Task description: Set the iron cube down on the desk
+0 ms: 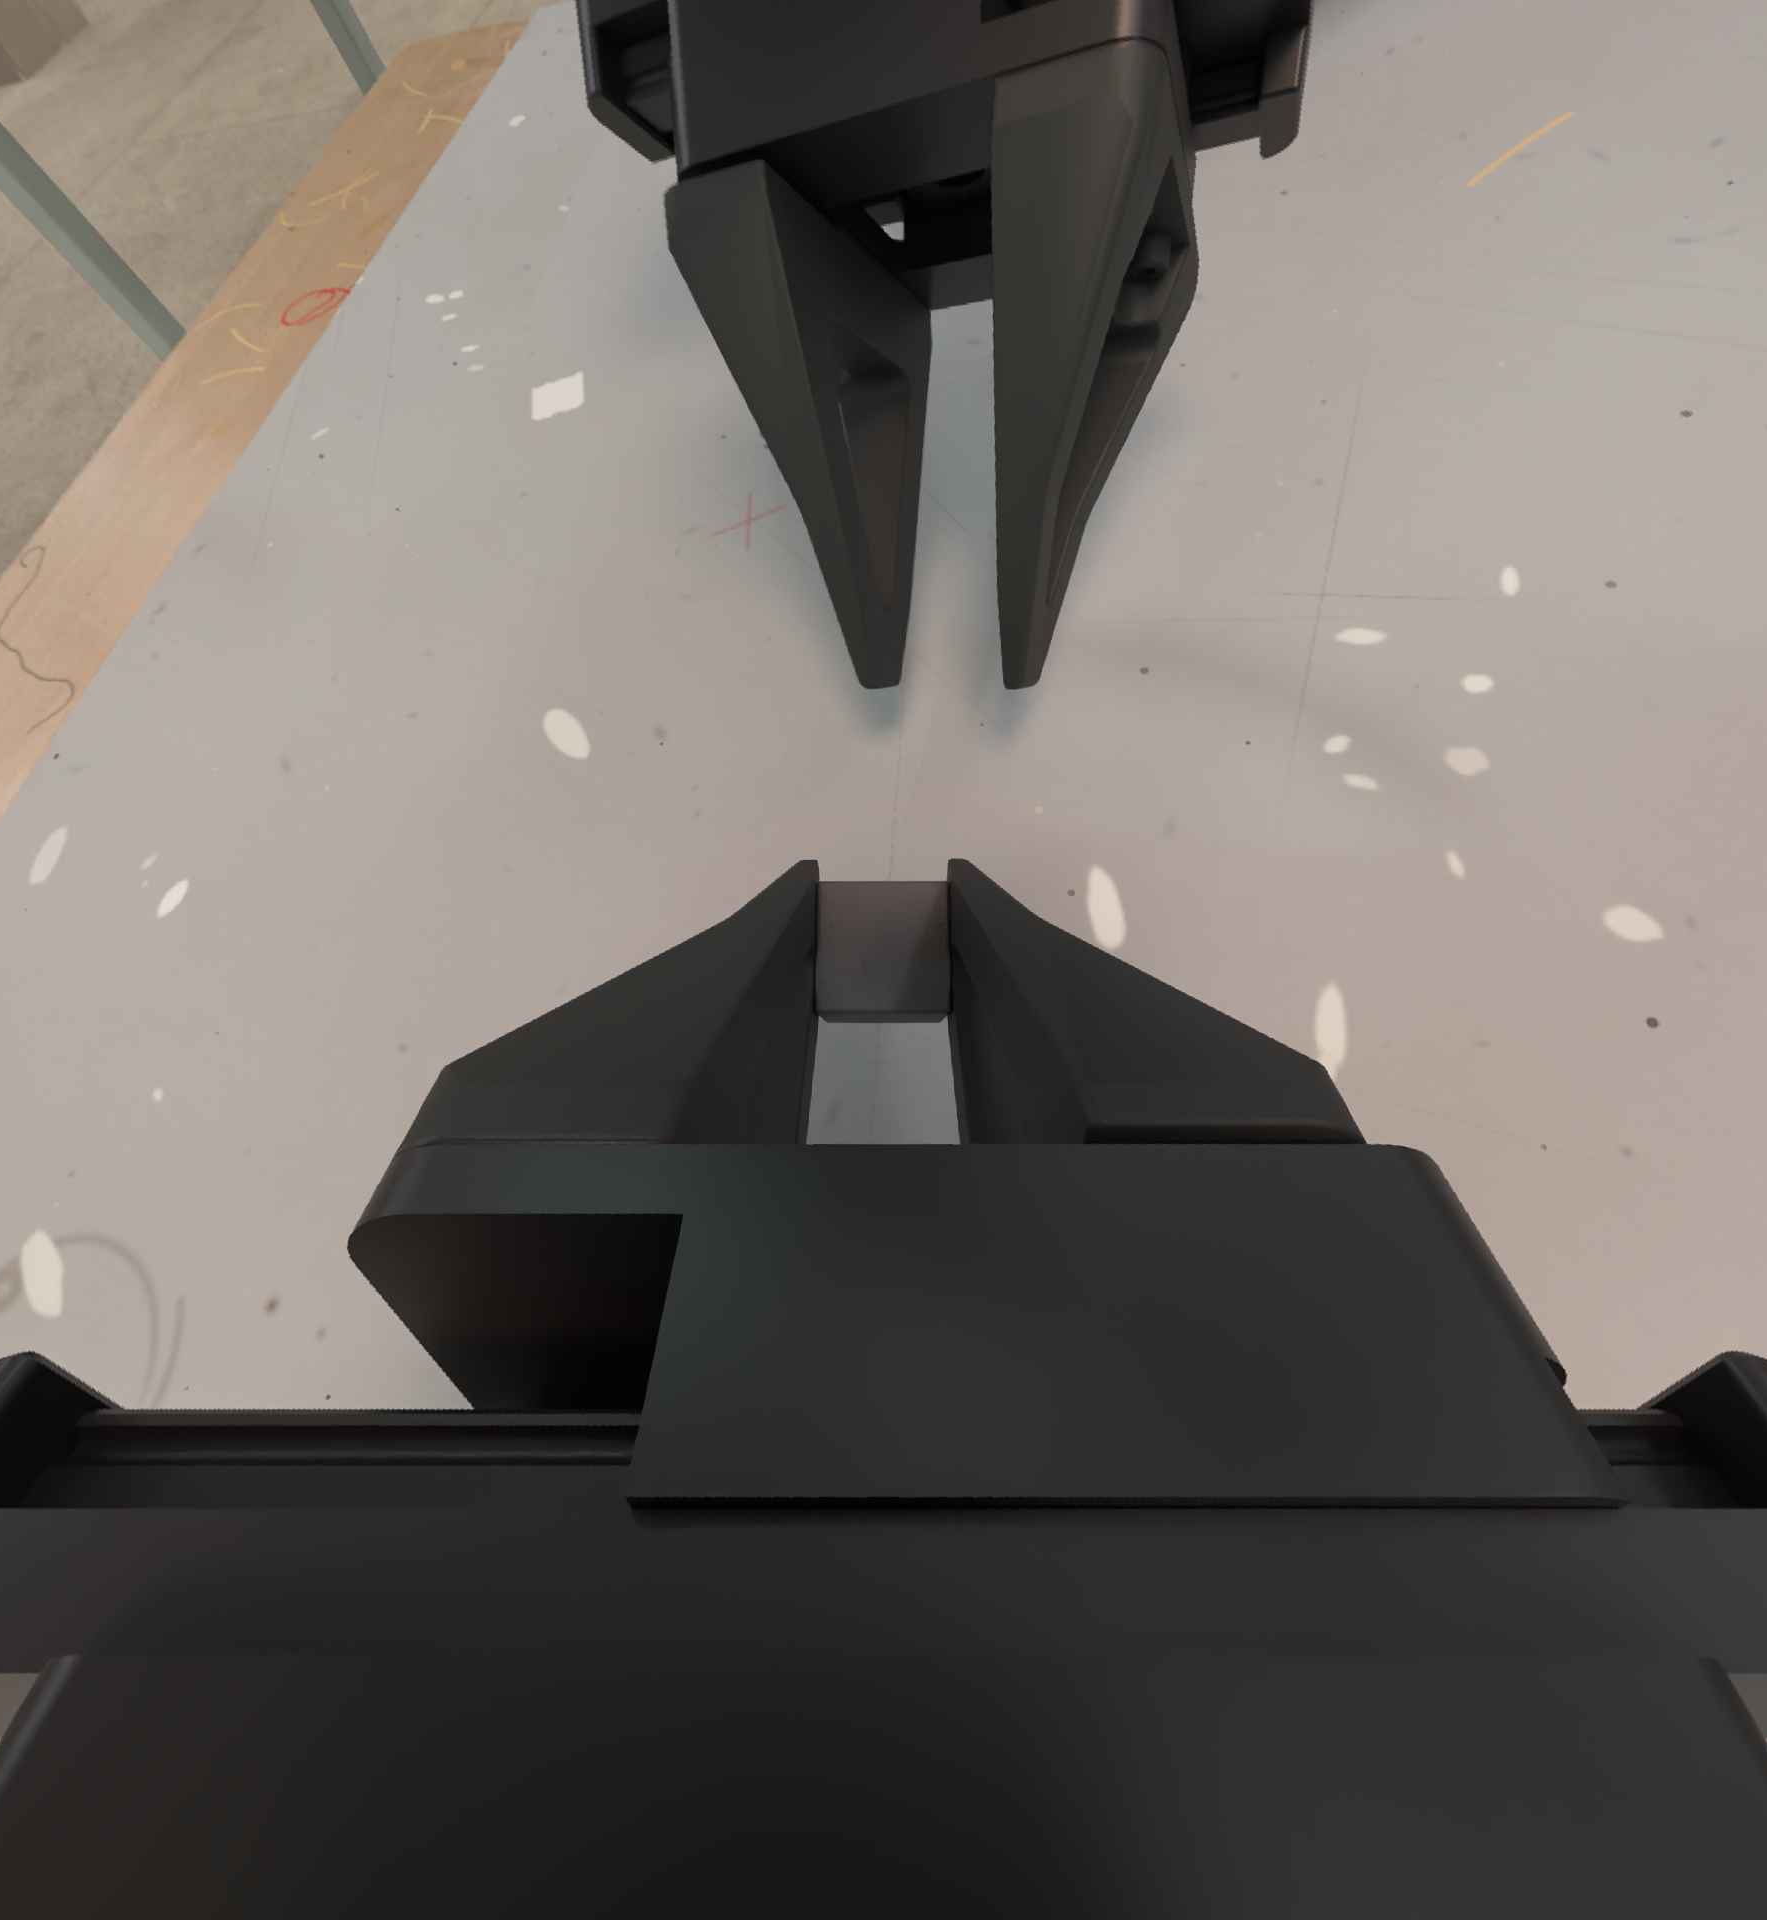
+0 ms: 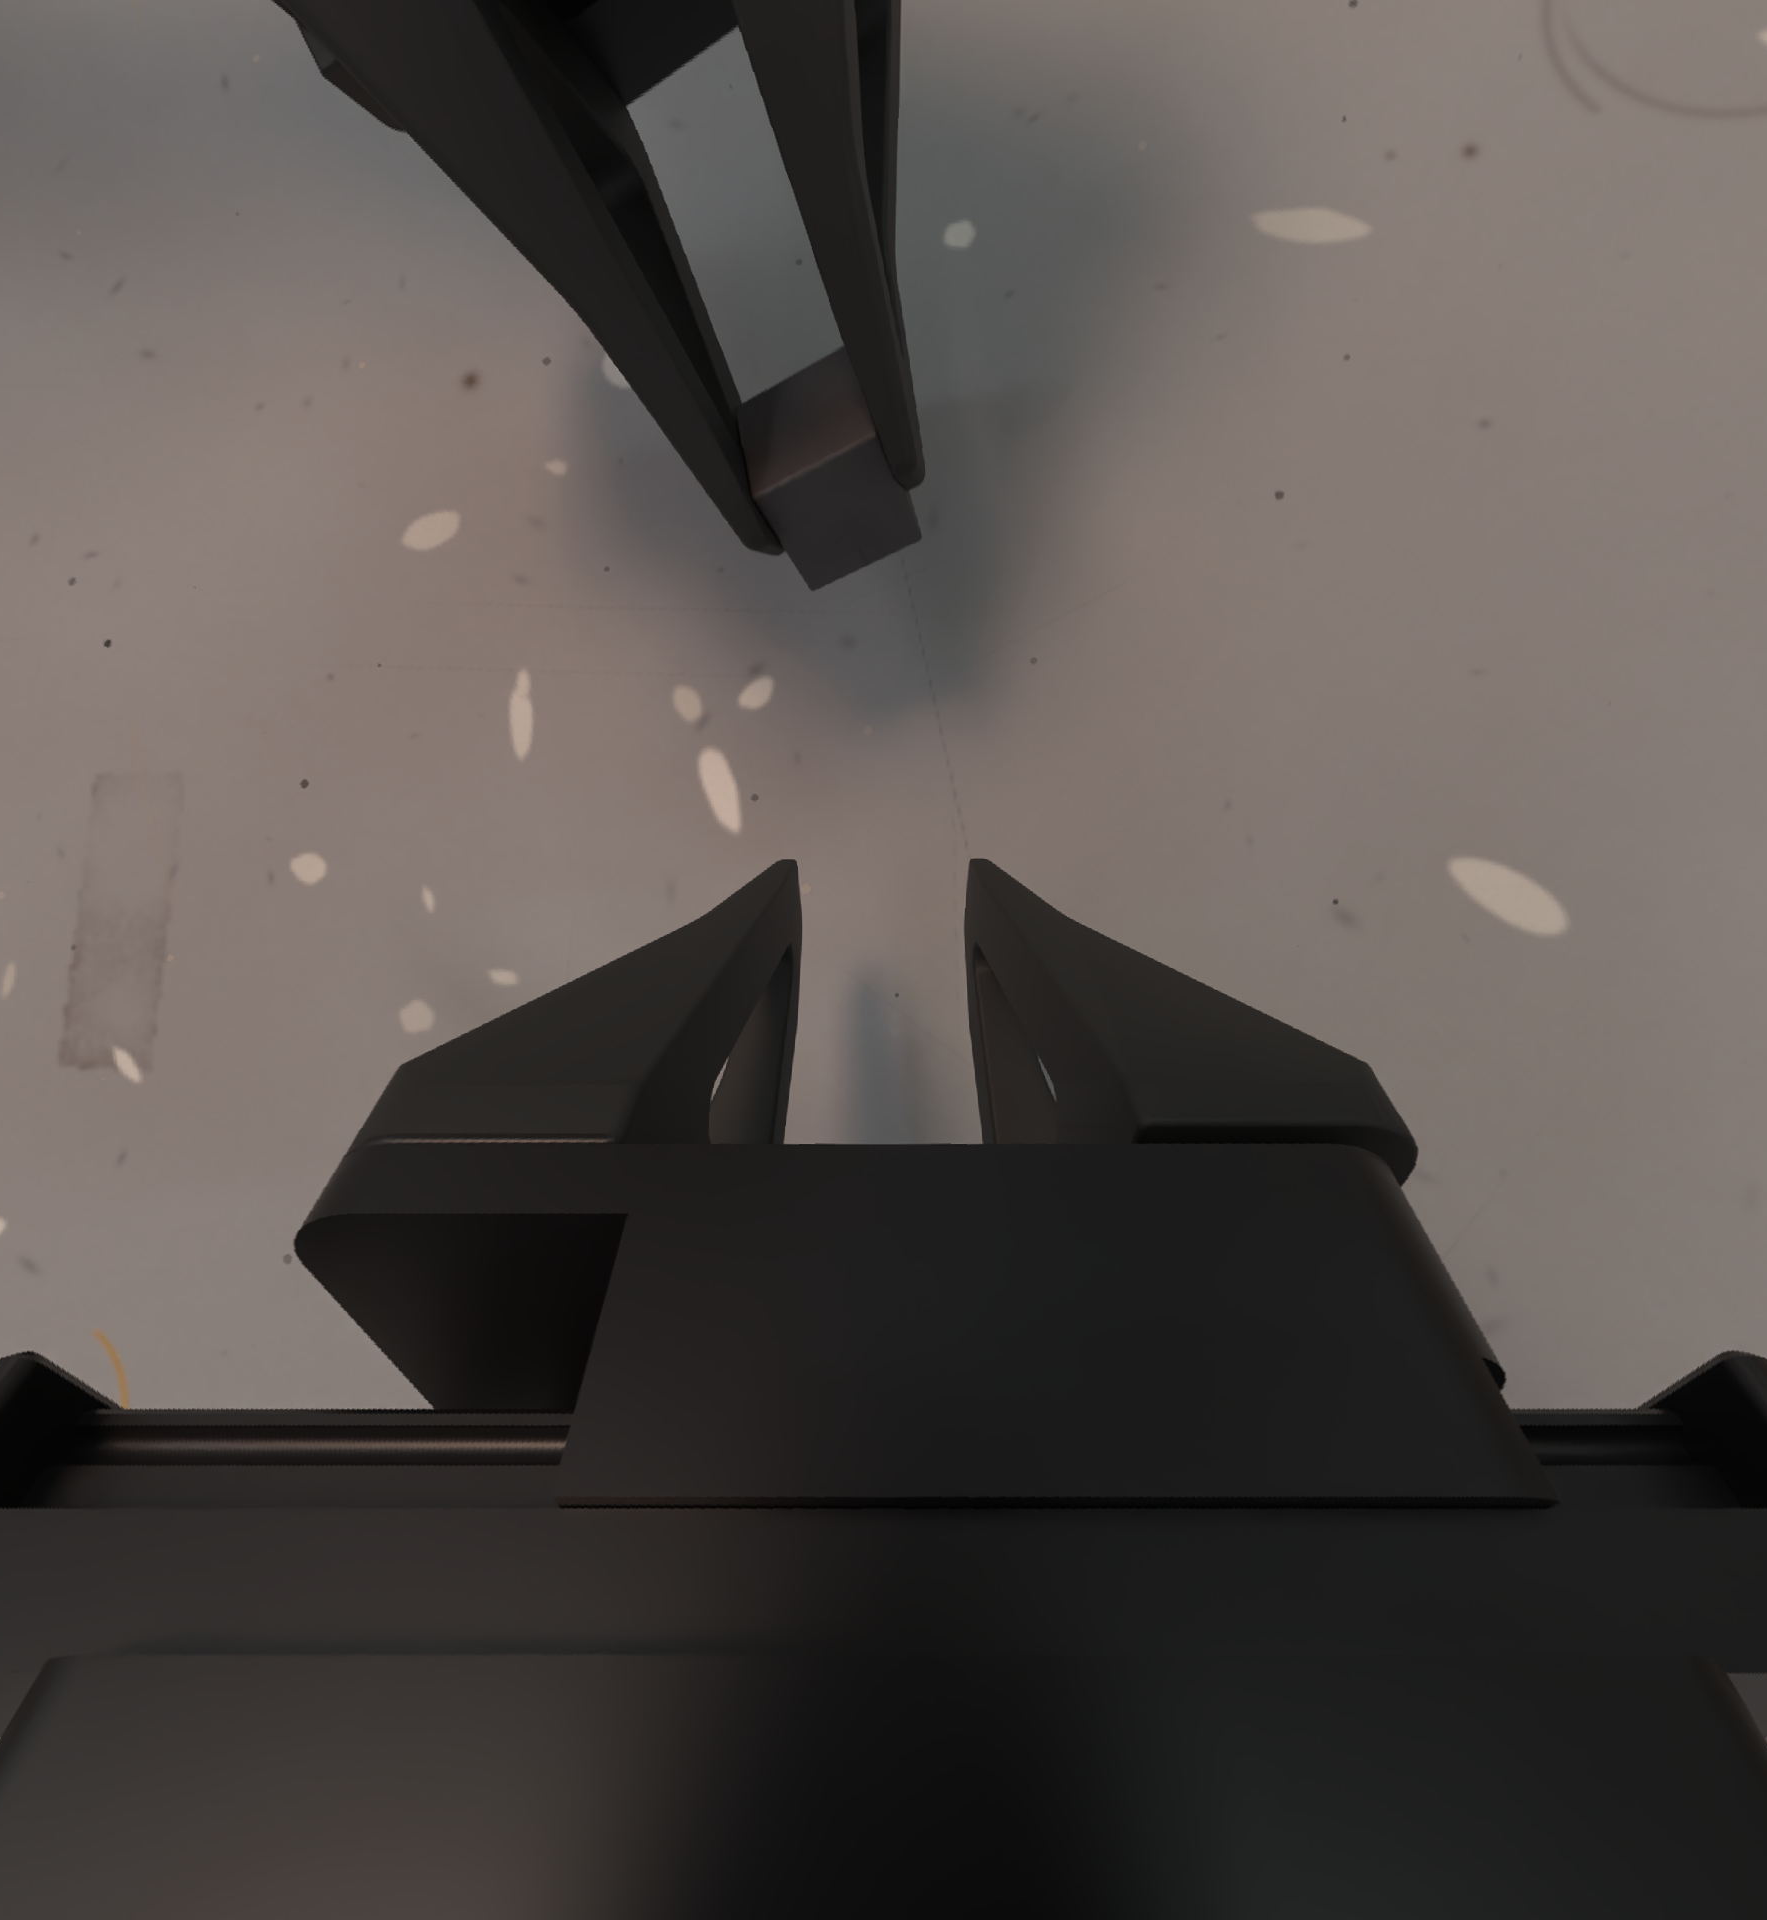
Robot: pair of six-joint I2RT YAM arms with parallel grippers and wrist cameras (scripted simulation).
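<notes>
Dark grey iron cube (image 1: 882, 951) clamped between the left gripper's (image 1: 884, 868) fingertips, not yet on the desk (image 1: 339, 727).

The left claw grasps the cube at the very ends of its two fingers; seen from the right wrist, the block sits tilted, one corner poking below the tips, with a soft shadow on the speckled grey surface beneath, so I judge it held just above the desk, not resting. The right gripper (image 2: 882, 868) faces it tip to tip, just beyond the cube, fingers parted with nothing between them. Done: the cube is in hand and low. Left: lower until the cube seats, release, withdraw. Contact itself cannot be confirmed.
</notes>
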